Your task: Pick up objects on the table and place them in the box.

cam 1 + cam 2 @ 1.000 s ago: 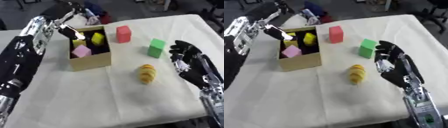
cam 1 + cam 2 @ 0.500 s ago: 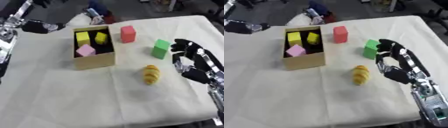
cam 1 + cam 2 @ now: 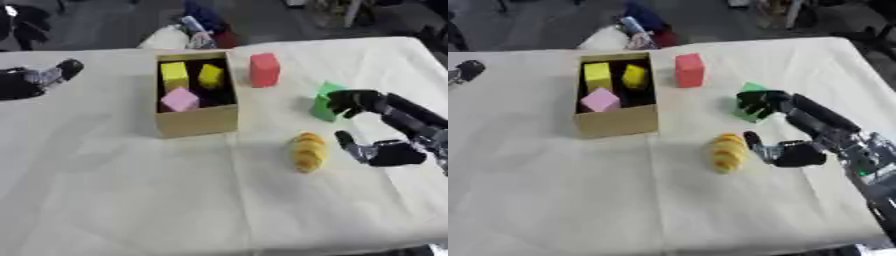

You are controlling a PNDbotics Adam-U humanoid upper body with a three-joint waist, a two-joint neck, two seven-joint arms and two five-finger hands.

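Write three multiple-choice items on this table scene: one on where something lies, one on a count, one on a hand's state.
1. Where does the yellow ridged oblong object lie?
A. inside the box
B. on the cloth right of the box
C. on the red block

2. How many blocks lie in the open cardboard box?
A. one
B. three
C. five

3. How is the robot's right hand?
A. open, holding nothing
B. shut on the red block
C. resting inside the box

Answers: 1 B, it lies on the white tablecloth beside the right hand. 2 B, two yellow blocks and a pink block. 3 A, its fingers reach toward the green block, nothing grasped.
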